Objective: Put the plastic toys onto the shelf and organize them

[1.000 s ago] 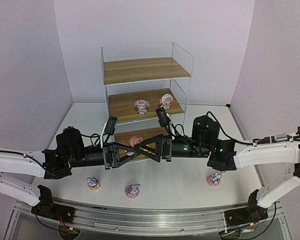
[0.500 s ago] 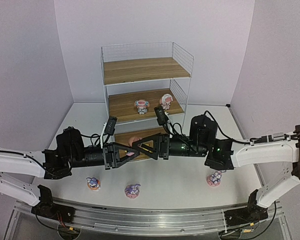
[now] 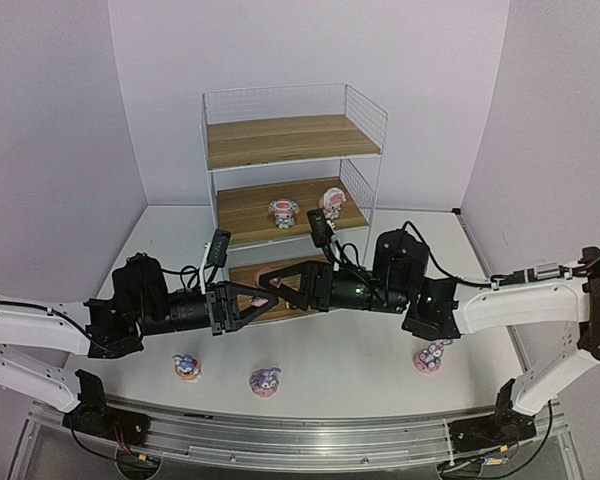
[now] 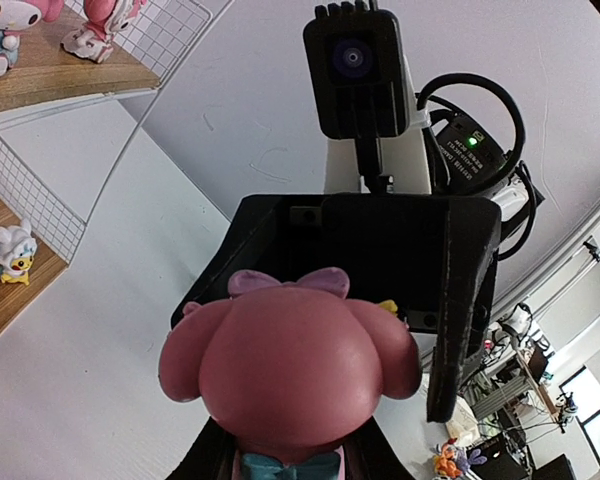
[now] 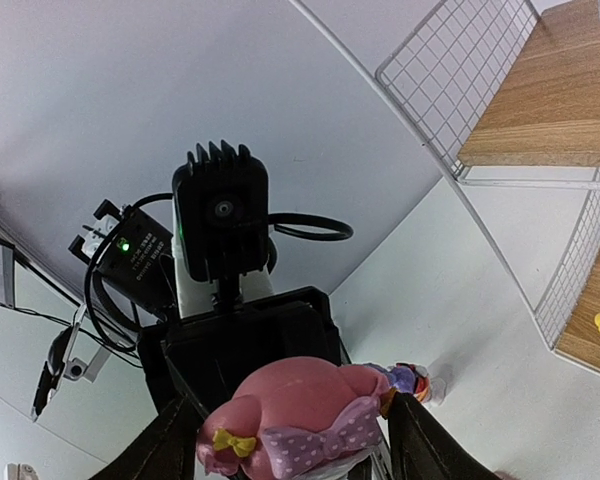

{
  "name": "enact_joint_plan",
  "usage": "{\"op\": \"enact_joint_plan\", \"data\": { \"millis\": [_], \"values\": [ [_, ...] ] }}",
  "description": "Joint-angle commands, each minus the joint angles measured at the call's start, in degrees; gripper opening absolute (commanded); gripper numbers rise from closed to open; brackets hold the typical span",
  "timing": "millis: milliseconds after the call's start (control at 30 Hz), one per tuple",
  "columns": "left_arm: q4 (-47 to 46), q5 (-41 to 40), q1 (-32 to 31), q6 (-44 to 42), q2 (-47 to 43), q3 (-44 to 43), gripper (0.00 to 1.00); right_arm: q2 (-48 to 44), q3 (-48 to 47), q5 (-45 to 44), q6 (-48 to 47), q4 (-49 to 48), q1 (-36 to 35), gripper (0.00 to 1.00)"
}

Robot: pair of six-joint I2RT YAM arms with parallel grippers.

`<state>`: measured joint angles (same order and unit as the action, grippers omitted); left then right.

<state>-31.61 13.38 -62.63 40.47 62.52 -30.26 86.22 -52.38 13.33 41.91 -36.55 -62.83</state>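
Carefully, mid-frame: left gripper (image 3: 261,298) clamps the pink toy (image 4: 290,370); right gripper (image 3: 276,282) straddles it, grip unclear, so confirm before releasing.

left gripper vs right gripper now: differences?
The left gripper is shut on the pink toy; the right gripper is open, fingers flanking that toy. The left gripper reaches in from the left, the right gripper from the right. Both meet at that toy in front of the shelf.
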Motion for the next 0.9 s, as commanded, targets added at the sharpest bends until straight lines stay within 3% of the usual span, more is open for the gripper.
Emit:
{"op": "enact_joint_plan", "data": {
  "millis": [0, 267, 467, 667, 867],
  "values": [
    [-1.4, 0.1, -0.2, -0.7, -0.4, -0.9, 0.0, 1.5, -2.1, -0.3, 3.4, -6.6, -0.6, 0.56],
    [0.6, 0.5, -0.2, -1.5, -1.2, -1.4, 0.0, 1.8, -1.9, 0.1, 3.0, -6.8, -0.6, 0.16],
    [2.6, 3.1, -0.2, -3.1, -3.8, -2.1, 0.1, 2.0, -3.3, 5.4, -0.6, -7.0, -0.8, 0.06],
    [7.5, 1.4, -0.2, -3.6, -5.8, -2.7, 0.52, 1.9, -4.4, 4.3, -1.7, -6.8, -0.9, 0.02],
    [13.6, -2.8, -0.2, -3.7, -10.8, -1.9, 0.79, -0.6, -4.6, -3.9, -5.7, -2.0, -0.9, 0.0]
  ]
}}
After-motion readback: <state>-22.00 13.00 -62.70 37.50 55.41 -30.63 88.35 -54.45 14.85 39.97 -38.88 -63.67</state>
